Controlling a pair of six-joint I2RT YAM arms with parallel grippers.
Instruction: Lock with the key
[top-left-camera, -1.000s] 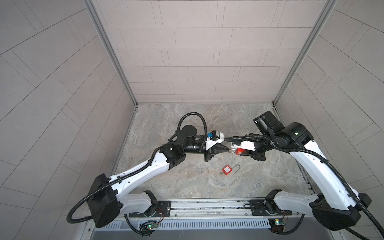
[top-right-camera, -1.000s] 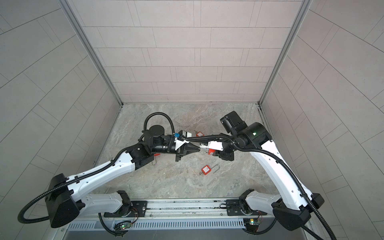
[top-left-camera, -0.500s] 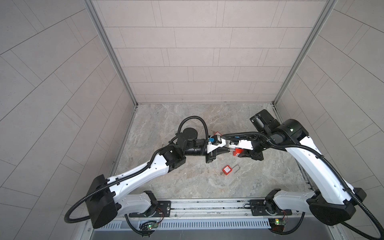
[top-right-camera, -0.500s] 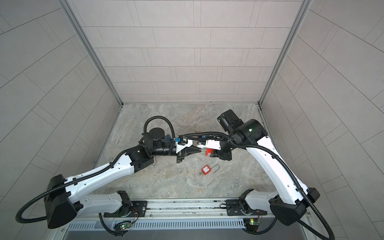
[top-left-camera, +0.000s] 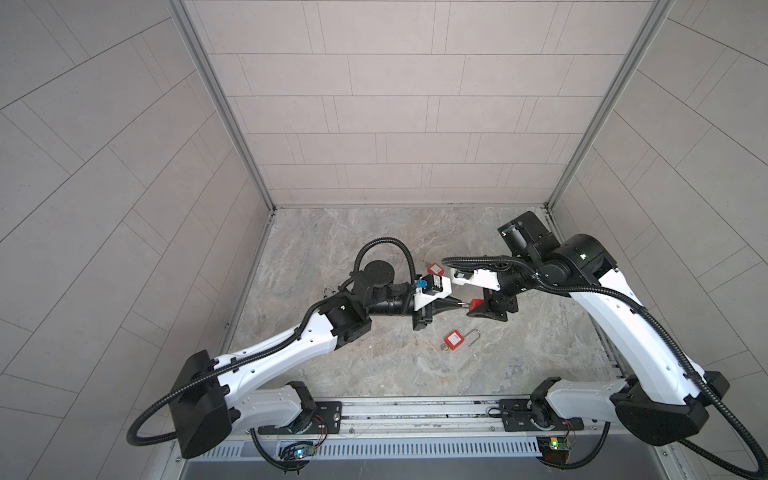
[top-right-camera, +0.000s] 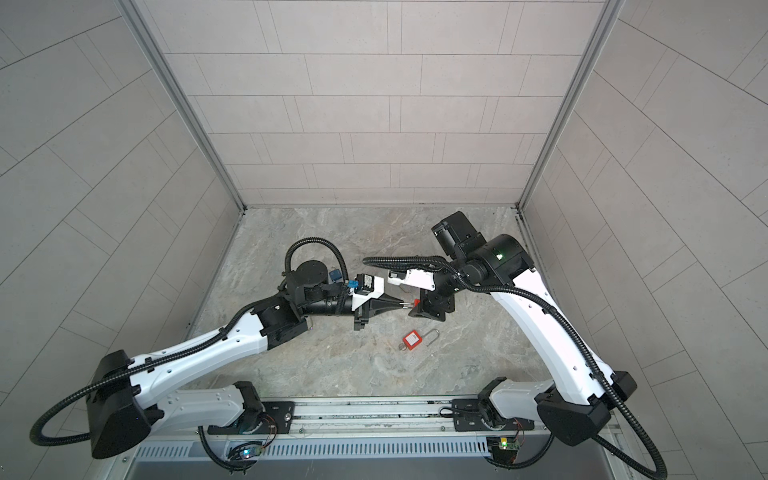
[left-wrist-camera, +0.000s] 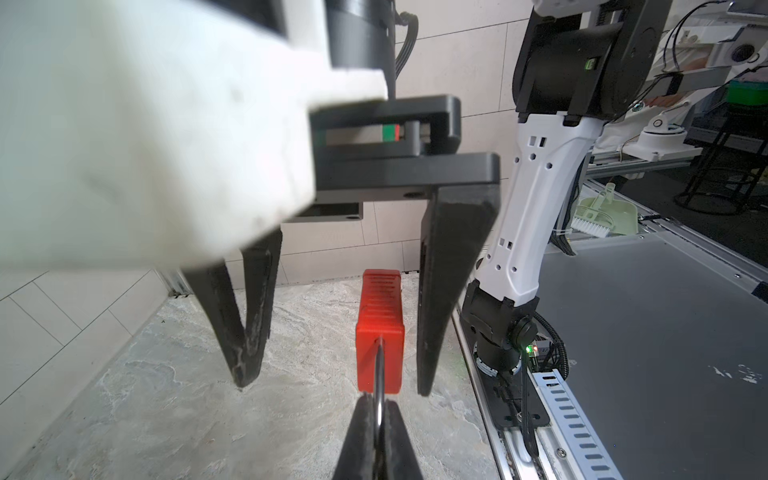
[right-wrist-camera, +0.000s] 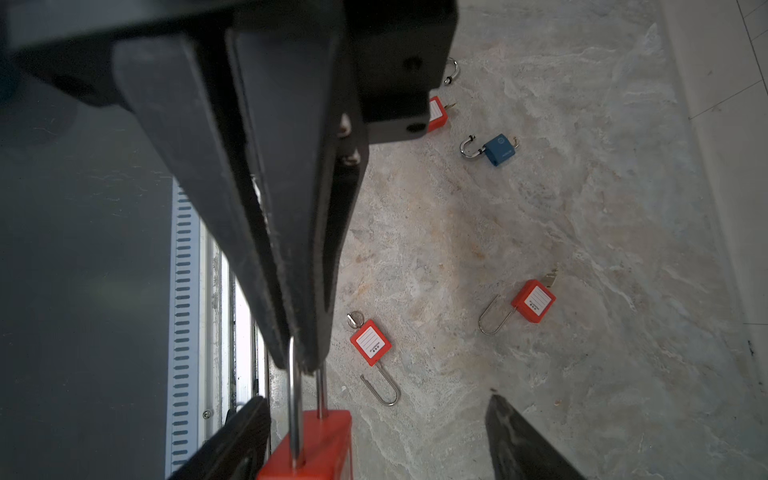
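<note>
The red padlock (left-wrist-camera: 380, 332) hangs in the air above the middle of the bench (top-left-camera: 374, 374). Its steel shackle (right-wrist-camera: 294, 395) is pinched between the closed fingers of the left gripper (left-wrist-camera: 378, 415). The right gripper (left-wrist-camera: 334, 382) faces it from the opposite side with its fingers spread wide around the red body — one close beside it, the other well off.

On the bench lie a second red padlock (right-wrist-camera: 370, 341), shackle swung open and a key (right-wrist-camera: 355, 319) in its base, a third red padlock (right-wrist-camera: 534, 301) and a blue padlock (right-wrist-camera: 500, 149) — all apart.
</note>
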